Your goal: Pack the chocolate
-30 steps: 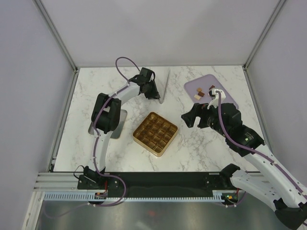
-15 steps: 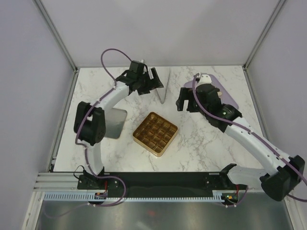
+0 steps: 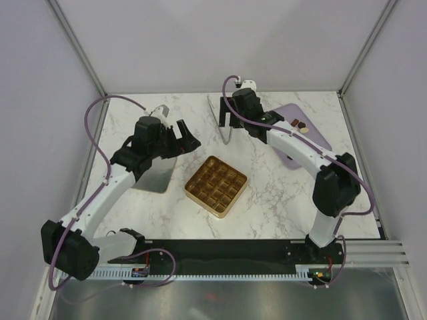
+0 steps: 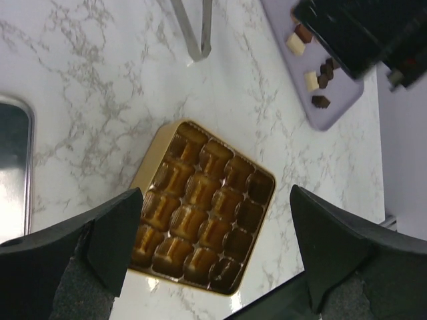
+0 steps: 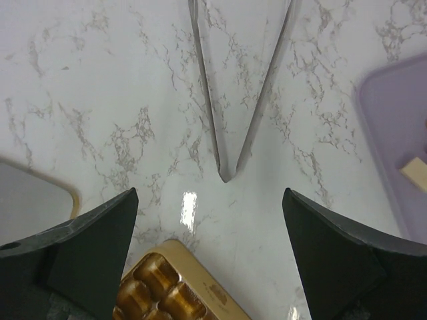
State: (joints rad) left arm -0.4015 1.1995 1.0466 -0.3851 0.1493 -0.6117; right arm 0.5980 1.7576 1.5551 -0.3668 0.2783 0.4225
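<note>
The chocolate (image 4: 311, 81), small brown and cream blocks, lies scattered on the lilac board (image 4: 330, 117) at the counter's (image 3: 267, 193) far right, each piece too small to show a long axis. The left hand (image 4: 215, 193), facing the gold tray (image 4: 207, 207), and the right hand (image 5: 210, 193), facing the tongs (image 5: 227, 170), both gape empty.

Nothing legible on any surface. Gold tray (image 5: 212, 291): a small stamped mark on its rim, bottom centre of the right wrist view, too blurred to read. Possibly lettering; can't tell.
</note>
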